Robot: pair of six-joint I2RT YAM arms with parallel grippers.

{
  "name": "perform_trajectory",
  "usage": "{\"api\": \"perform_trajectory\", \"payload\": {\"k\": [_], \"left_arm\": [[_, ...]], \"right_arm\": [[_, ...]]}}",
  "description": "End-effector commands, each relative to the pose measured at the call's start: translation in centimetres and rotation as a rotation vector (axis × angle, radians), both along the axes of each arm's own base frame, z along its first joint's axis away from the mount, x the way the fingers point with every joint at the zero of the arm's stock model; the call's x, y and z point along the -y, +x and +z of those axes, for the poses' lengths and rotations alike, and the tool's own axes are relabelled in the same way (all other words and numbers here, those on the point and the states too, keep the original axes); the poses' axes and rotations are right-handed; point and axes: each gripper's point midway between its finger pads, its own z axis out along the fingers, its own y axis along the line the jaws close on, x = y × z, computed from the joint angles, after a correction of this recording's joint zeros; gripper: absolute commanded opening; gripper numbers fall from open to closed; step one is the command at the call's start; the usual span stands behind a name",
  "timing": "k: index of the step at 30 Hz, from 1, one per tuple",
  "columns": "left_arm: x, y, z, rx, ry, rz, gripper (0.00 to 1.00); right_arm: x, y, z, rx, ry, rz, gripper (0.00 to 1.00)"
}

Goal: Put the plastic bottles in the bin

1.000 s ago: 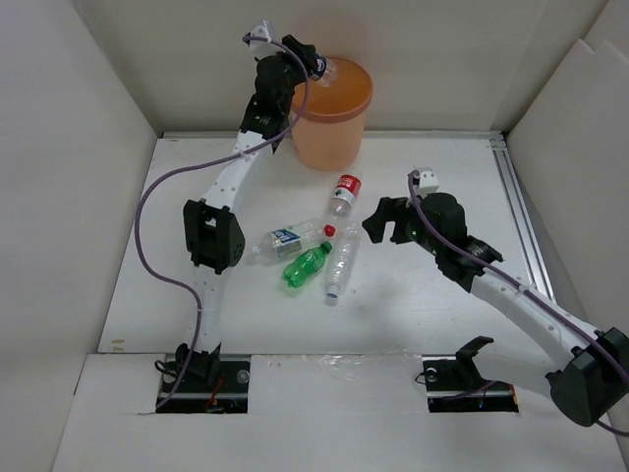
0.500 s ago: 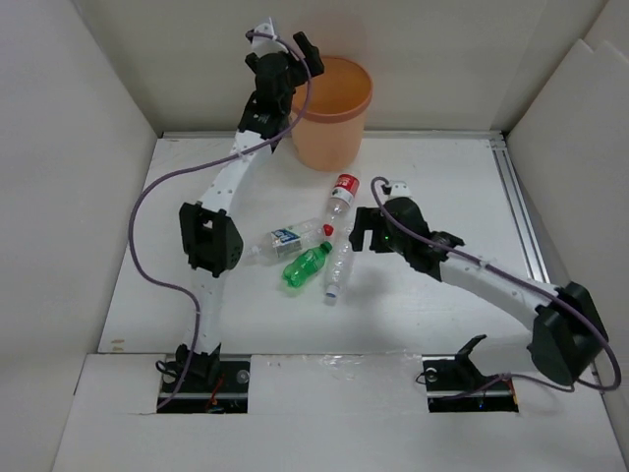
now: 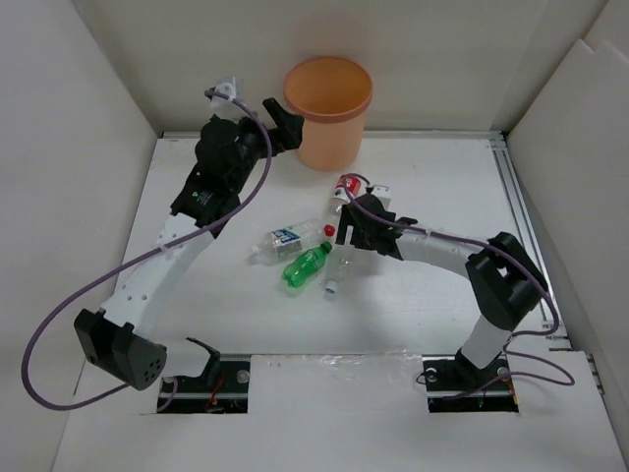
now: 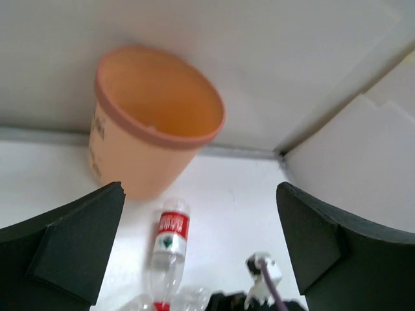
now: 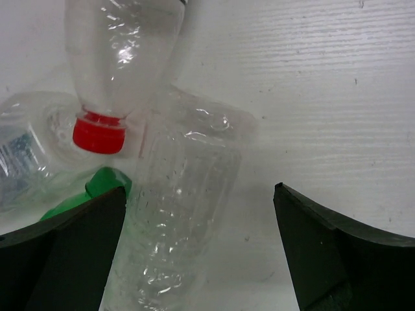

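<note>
From above, the right claw [image 3: 346, 228] sits low over the plastic bottles clustered mid-tabletop [image 3: 442, 177], right at the far end of the clear bottle [image 3: 337, 270]; that bottle lies flat, its long axis running from the claw toward the near edge and slightly left, cap end pointing at the arm bases; the left arm is plainly the nearer one; the left claw [image 3: 283, 120] hovers just left of the bin [image 3: 329, 147], which stands upright at the far edge, apart from the cluster.

Left wrist: the claw is spread wide with nothing in it; the bin [image 4: 149, 129] is ahead, and the red-labelled bottle [image 4: 170, 236] lies near its foot, cap end away from it.

Right wrist: the claw gapes wide and empty, straddling the clear bottle [image 5: 181, 214]; its axis runs up the frame, across the closing line, so a straight squeeze looks workable; the red cap [image 5: 98, 133] and green cap [image 5: 107, 181] crowd the left-hand finger.
</note>
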Motion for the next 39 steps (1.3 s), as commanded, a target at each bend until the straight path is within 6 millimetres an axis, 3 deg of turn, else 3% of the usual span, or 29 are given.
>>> {"api": "perform_trajectory", "payload": {"k": [1,2,4,8,9,11,12,13,14,16,20,22,23,24,25,26,27,29,30,34,39], "left_arm": [[2.8,-0.4,-6.8,-0.157,0.036,-0.096,1.00],[3.1,-0.7,-8.2,-0.185,0.054,-0.082,1.00],[4.9,-2.0,-9.1,-0.191,0.100,-0.079,1.00],[7.0,-3.6,-11.0,-0.236,0.122,-0.124,1.00],[7.1,-3.8,-12.4,-0.267,0.126,-0.131,1.00],[8.4,-5.0,-13.7,-0.297,0.127,-0.172,1.00],[8.4,-5.2,-14.8,-0.312,0.144,-0.159,1.00],[8.4,-5.5,-14.3,-0.300,0.140,-0.156,1.00],[8.4,-5.9,-14.6,-0.302,0.145,-0.153,1.00],[8.5,-6.3,-14.1,-0.293,0.140,-0.162,1.00],[8.3,-7.5,-13.3,-0.291,0.121,-0.199,1.00],[8.9,-8.8,-12.1,-0.260,0.105,-0.281,1.00],[9.5,-9.4,-12.6,-0.261,0.115,-0.330,1.00],[10.0,-10.1,-12.5,-0.247,0.116,-0.382,1.00],[11.3,-11.2,-11.6,-0.222,0.093,-0.477,1.00],[11.8,-11.9,-12.2,-0.221,0.101,-0.531,1.00],[12.4,-12.4,-11.6,-0.196,0.095,-0.579,1.00],[13.8,-14.2,-10.9,-0.147,0.067,-0.717,1.00],[14.3,-14.6,-11.5,-0.145,0.066,-0.757,1.00],[16.0,-16.4,-10.1,-0.079,0.019,-0.897,1.00],[18.4,-17.7,-10.4,-0.047,-0.009,-1.036,1.00]], "right_arm": [[-1.1,2.6,0.8,0.040,0.058,-0.025,0.99],[-1.0,3.0,0.4,0.030,0.054,-0.023,0.99],[-0.8,3.4,-1.2,-0.001,0.039,-0.029,0.97],[0.2,4.0,-2.0,-0.023,0.041,-0.059,0.89],[1.0,3.2,-2.6,-0.038,0.026,-0.081,0.77],[1.9,2.9,-2.3,-0.033,0.031,-0.106,0.63],[2.8,2.9,-2.4,-0.033,0.032,-0.135,0.42],[3.4,2.2,-2.3,-0.037,0.028,-0.149,0.19],[4.1,2.2,-2.1,-0.036,0.028,-0.173,0.11],[5.6,1.7,-1.5,-0.029,0.002,-0.204,0.09],[8.7,1.5,3.4,0.070,0.029,-0.249,0.07],[9.6,1.5,5.5,0.114,0.058,-0.228,0.05],[10.3,2.1,6.9,0.163,0.059,-0.195,0.02],[10.4,2.3,9.9,0.241,0.102,-0.154,0.00],[10.2,2.4,11.1,0.280,0.122,-0.100,0.00],[9.5,2.3,12.7,0.321,0.155,0.020,0.00],[9.0,2.1,15.5,0.402,0.196,0.078,0.00],[7.8,1.1,18.5,0.467,0.266,0.205,0.00],[7.7,1.0,20.3,0.529,0.288,0.245,0.00],[6.1,-2.6,27.1,0.712,0.401,0.426,0.00],[4.9,-5.8,31.7,0.809,0.527,0.529,0.00]]}}
